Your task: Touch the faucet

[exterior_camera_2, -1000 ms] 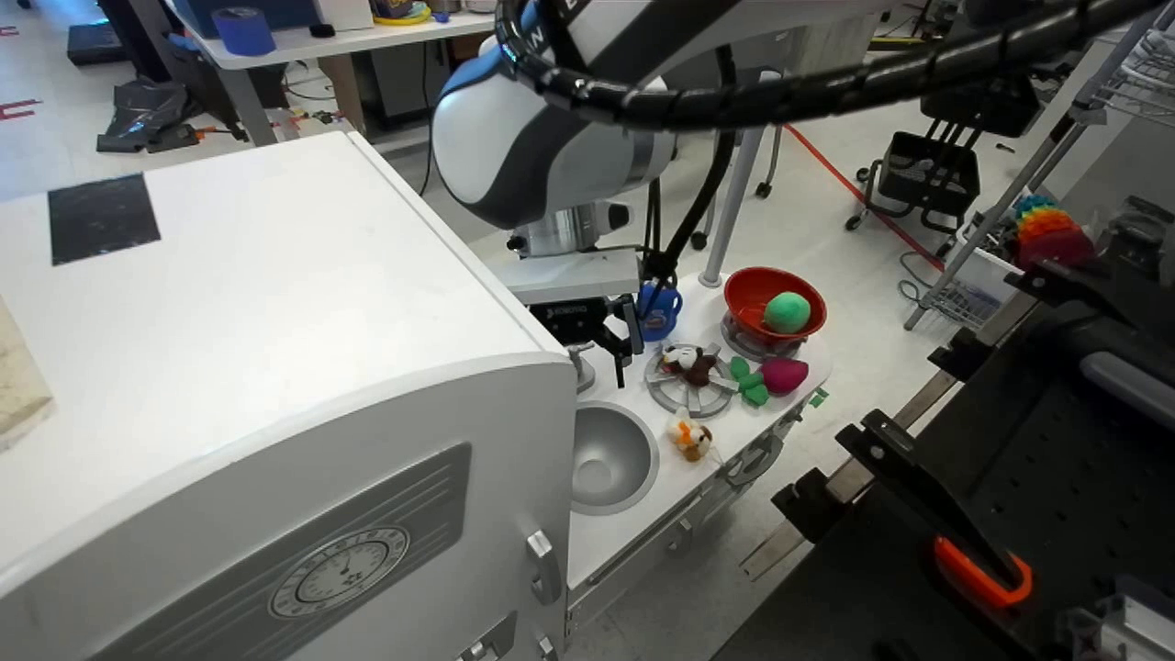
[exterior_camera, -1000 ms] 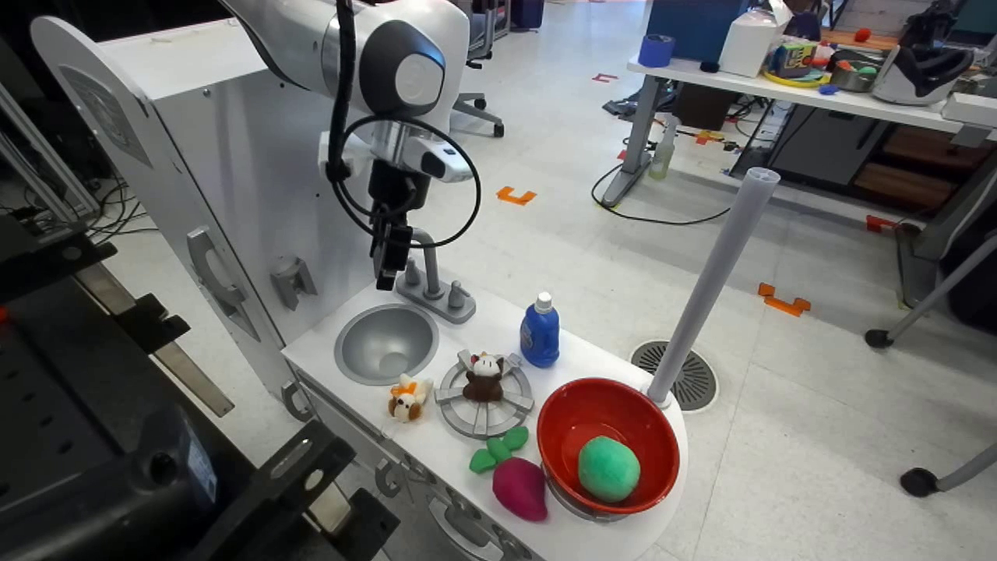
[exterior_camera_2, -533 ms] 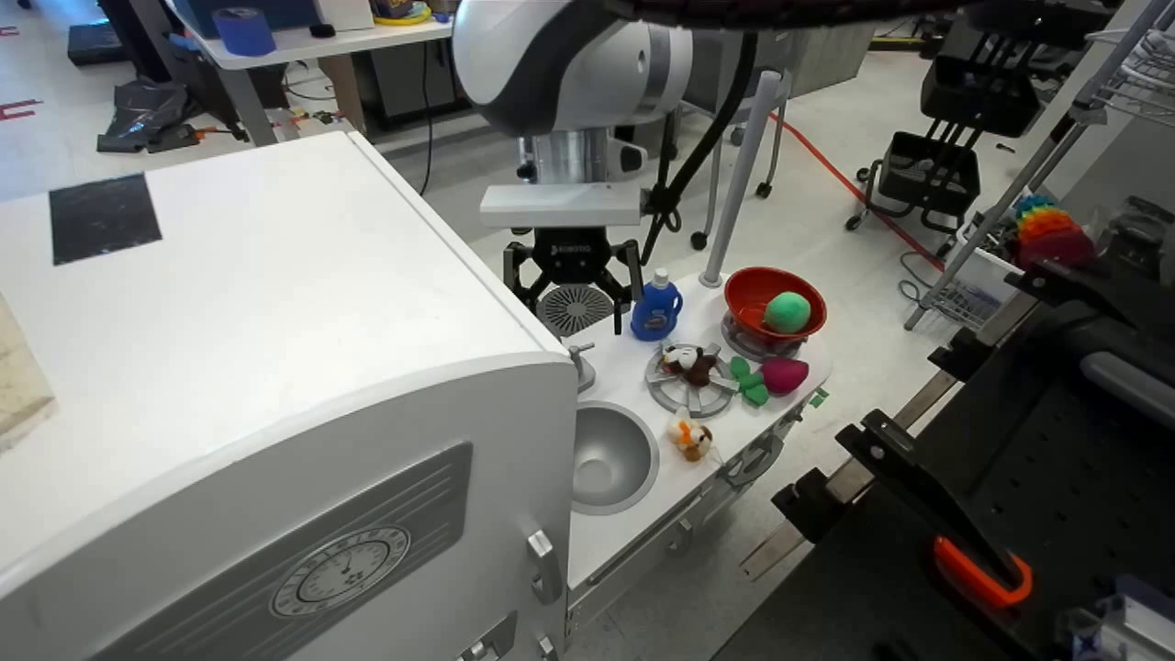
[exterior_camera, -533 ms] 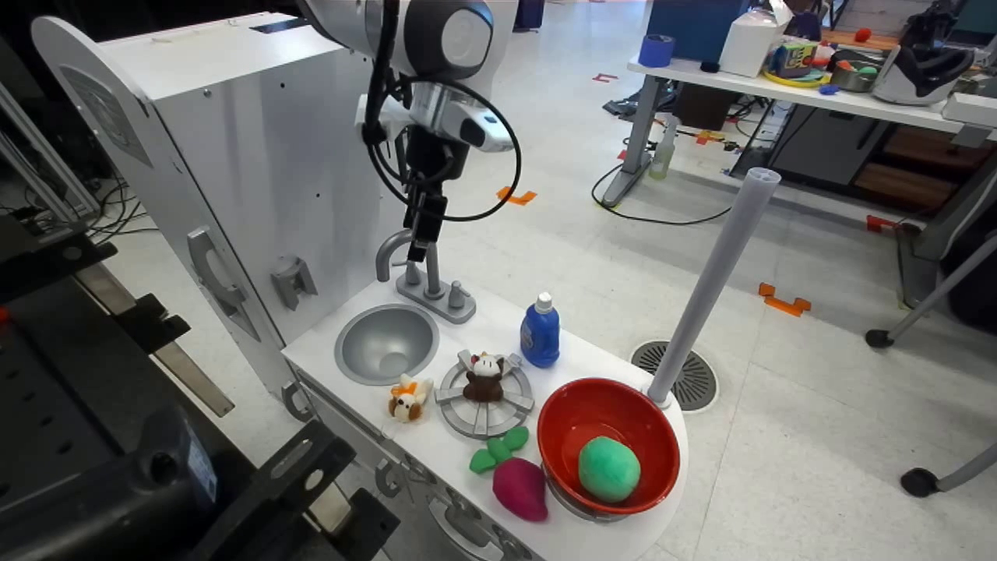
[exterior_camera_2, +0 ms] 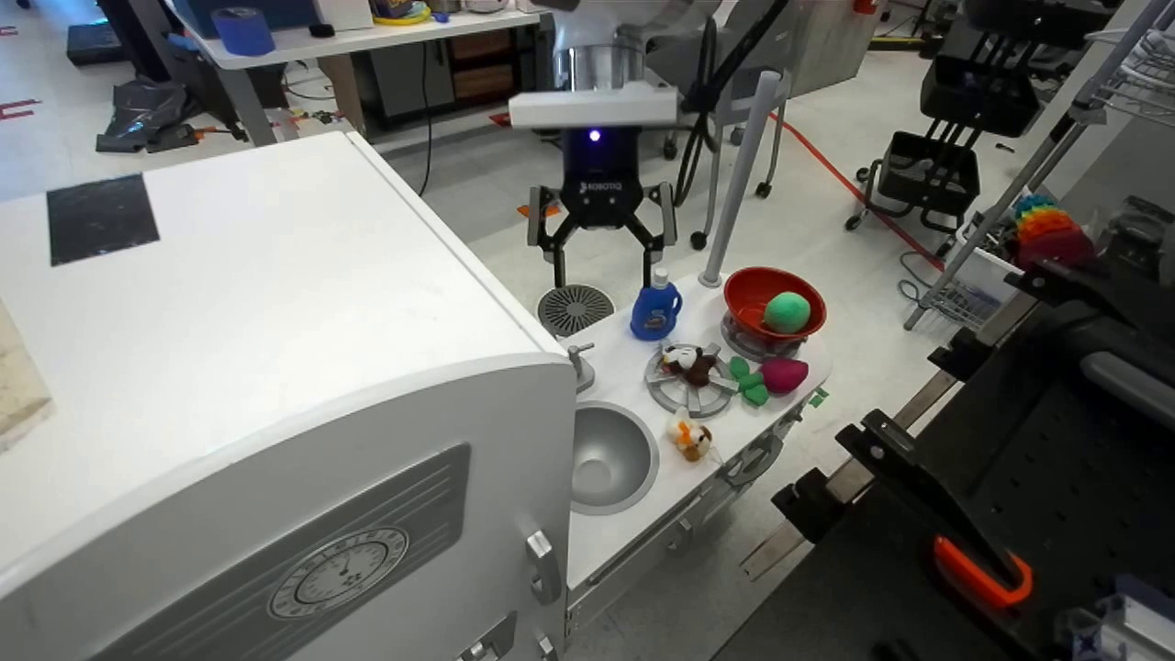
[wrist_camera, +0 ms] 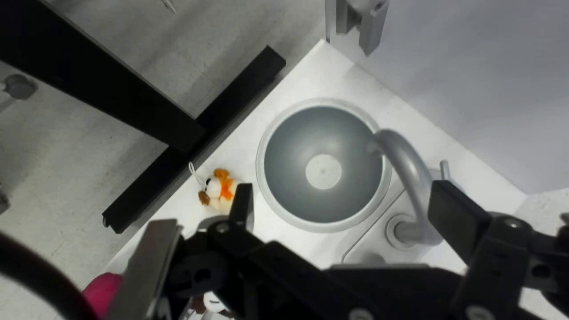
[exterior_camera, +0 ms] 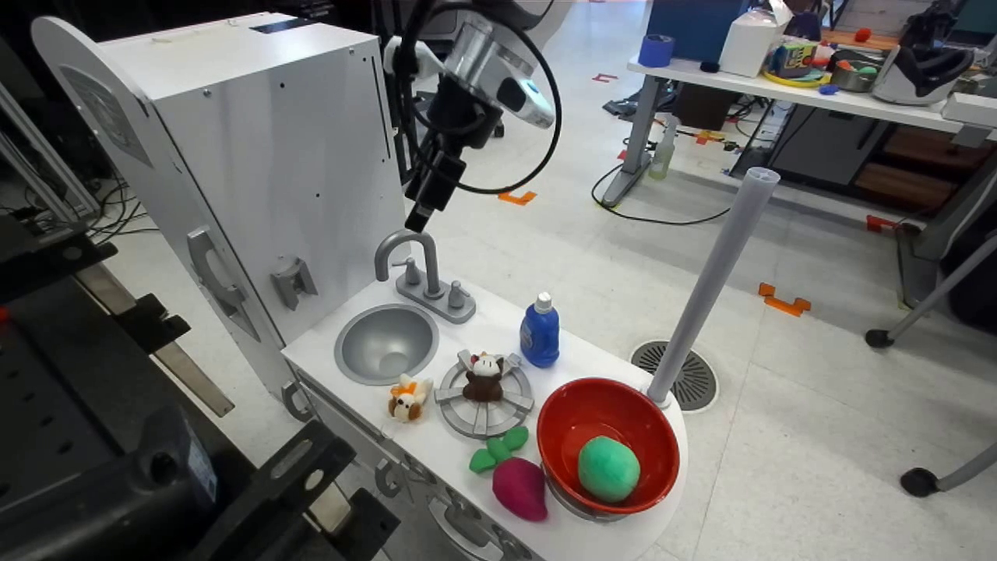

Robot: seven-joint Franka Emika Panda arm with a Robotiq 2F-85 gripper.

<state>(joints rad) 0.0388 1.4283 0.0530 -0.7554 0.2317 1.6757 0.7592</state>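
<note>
The grey faucet (exterior_camera: 431,269) stands behind the round sink basin, its hooked spout arching over the basin. In an exterior view, only a side handle and part of its base (exterior_camera_2: 585,372) show past the white cabinet. My gripper (exterior_camera: 417,222) is tilted, with its fingertips just above the spout's arch in that picture; I cannot tell whether they touch. My gripper (exterior_camera_2: 603,275) is open and empty, fingers wide apart. In the wrist view, the faucet's spout (wrist_camera: 406,166) lies between the jaws (wrist_camera: 344,200), beside the right finger, which overlaps its rear bend.
The sink basin (exterior_camera: 386,344) is in front of the faucet. A blue bottle (exterior_camera: 540,331), a brown plush (exterior_camera: 484,383) on a grey burner, a small dog plush (exterior_camera: 406,399), a beet toy (exterior_camera: 520,487) and a red bowl (exterior_camera: 553,436) stand on the counter. A white cabinet (exterior_camera: 265,156) rises beside the sink.
My gripper has risen from beside the faucet, moved away from the cabinet and tilted. The spout shows uncovered now. Both fingers are visible and apart. The counter objects have not moved.
</note>
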